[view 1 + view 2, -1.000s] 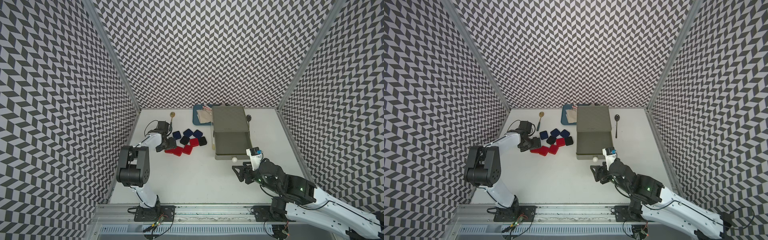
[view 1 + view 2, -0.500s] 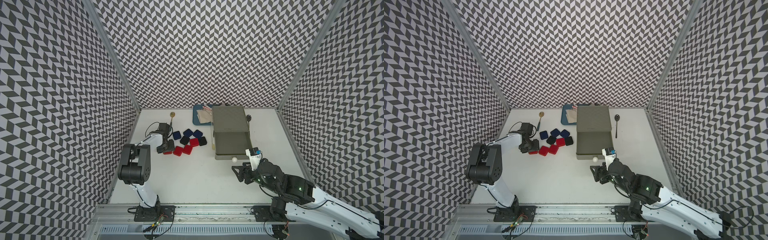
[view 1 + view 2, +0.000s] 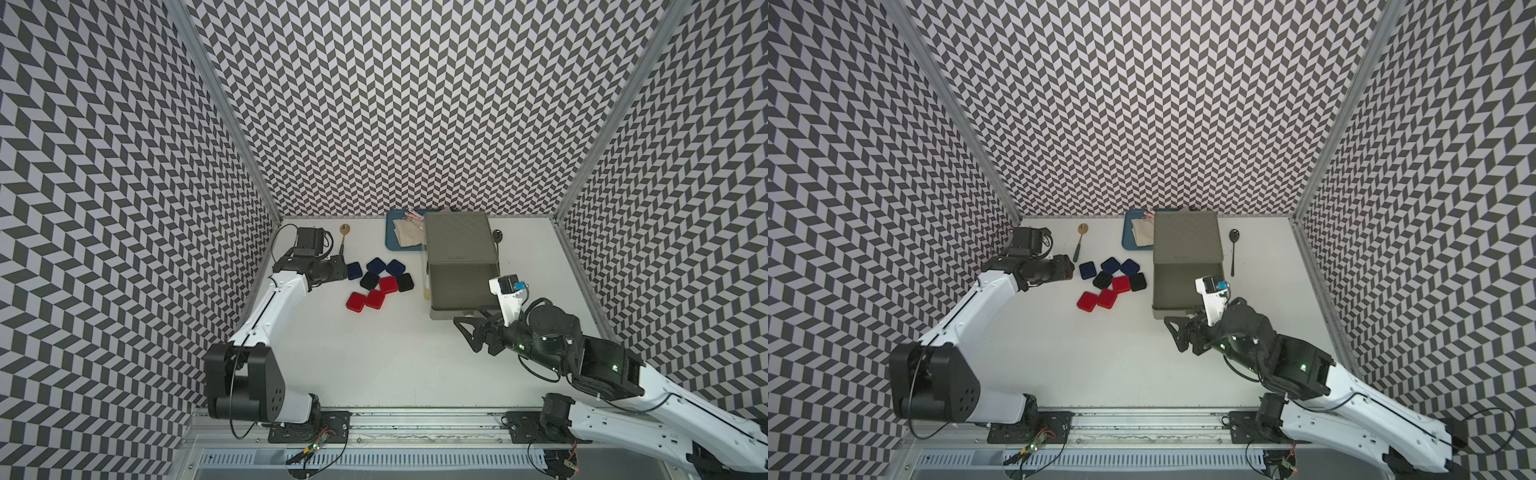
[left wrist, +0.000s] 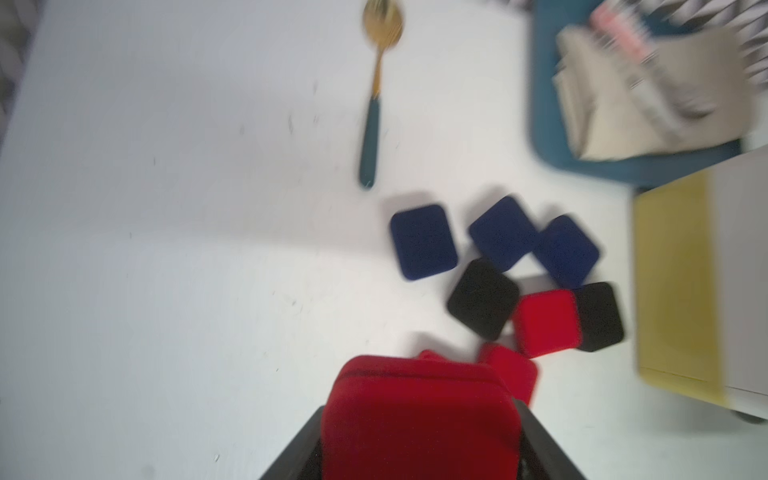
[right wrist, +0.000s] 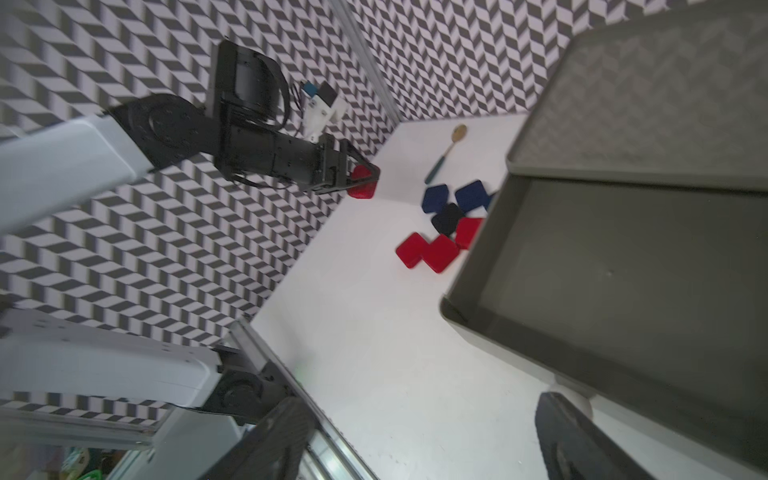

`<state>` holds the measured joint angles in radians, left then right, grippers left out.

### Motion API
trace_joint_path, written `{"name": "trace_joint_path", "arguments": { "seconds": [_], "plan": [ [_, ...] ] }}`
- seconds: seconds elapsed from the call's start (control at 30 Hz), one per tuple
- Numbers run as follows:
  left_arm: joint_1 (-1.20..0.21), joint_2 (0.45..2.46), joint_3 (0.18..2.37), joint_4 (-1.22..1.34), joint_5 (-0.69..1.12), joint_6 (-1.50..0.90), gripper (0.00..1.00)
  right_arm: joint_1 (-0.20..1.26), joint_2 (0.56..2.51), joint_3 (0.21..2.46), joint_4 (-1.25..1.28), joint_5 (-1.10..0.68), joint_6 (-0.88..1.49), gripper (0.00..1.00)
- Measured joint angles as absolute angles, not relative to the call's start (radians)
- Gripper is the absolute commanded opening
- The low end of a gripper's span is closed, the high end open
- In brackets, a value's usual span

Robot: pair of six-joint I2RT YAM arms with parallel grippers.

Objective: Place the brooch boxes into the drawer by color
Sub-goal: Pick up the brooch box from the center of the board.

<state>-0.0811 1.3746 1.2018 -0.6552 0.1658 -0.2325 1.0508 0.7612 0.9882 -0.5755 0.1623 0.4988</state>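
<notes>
My left gripper (image 4: 419, 440) is shut on a red brooch box (image 4: 419, 411) and holds it above the table, left of the pile; the box (image 5: 362, 188) also shows in the right wrist view. Red (image 3: 355, 301), black (image 3: 369, 281) and navy (image 3: 375, 264) brooch boxes lie clustered on the table. The drawer chest (image 3: 459, 241) stands to their right with its grey top drawer (image 3: 436, 291) pulled out and empty. My right gripper (image 3: 478, 328) is open at the drawer's front edge, with nothing between its fingers (image 5: 282, 440).
A gold spoon with a teal handle (image 3: 343, 241) lies behind the pile. A blue tray (image 3: 392, 247) with cloth and papers sits at the back, beside the chest. A black spoon (image 3: 497, 239) lies right of the chest. Patterned walls close three sides.
My left gripper has shut on a red box from the pile and lifted it back and up. My right gripper's jaws have spread wider by the drawer front.
</notes>
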Motion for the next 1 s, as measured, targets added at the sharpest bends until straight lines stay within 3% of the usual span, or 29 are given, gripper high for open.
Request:
{"name": "trace_joint_path", "arguments": {
  "seconds": [0.2, 0.33, 0.47, 0.67, 0.87, 0.93, 1.0],
  "plan": [
    [-0.086, 1.177, 1.221, -0.533, 0.648, -0.285, 0.50, 1.042, 0.851, 1.249, -0.534, -0.054, 0.406, 0.95],
    [-0.139, 1.053, 1.099, -0.198, 0.970, -0.515, 0.50, 1.030, 0.902, 1.356, -0.501, -0.290, 0.365, 0.96],
    [-0.217, 0.982, 1.080, 0.020, 1.149, -0.671, 0.49, 1.023, 0.921, 1.368, -0.467, -0.427, 0.363, 0.96],
    [-0.299, 0.915, 1.115, 0.120, 1.256, -0.720, 0.48, 0.895, 0.930, 1.335, -0.414, -0.543, 0.395, 0.92],
    [-0.303, 0.882, 1.117, 0.106, 1.281, -0.689, 0.48, 0.848, 0.989, 1.384, -0.456, -0.577, 0.349, 0.95],
    [-0.307, 0.880, 1.139, 0.012, 1.242, -0.589, 0.46, 0.843, 1.040, 1.417, -0.412, -0.635, 0.402, 0.95],
    [-0.313, 0.871, 1.153, -0.062, 1.170, -0.477, 0.36, 0.837, 1.071, 1.383, -0.292, -0.696, 0.472, 0.95]
  ]
}}
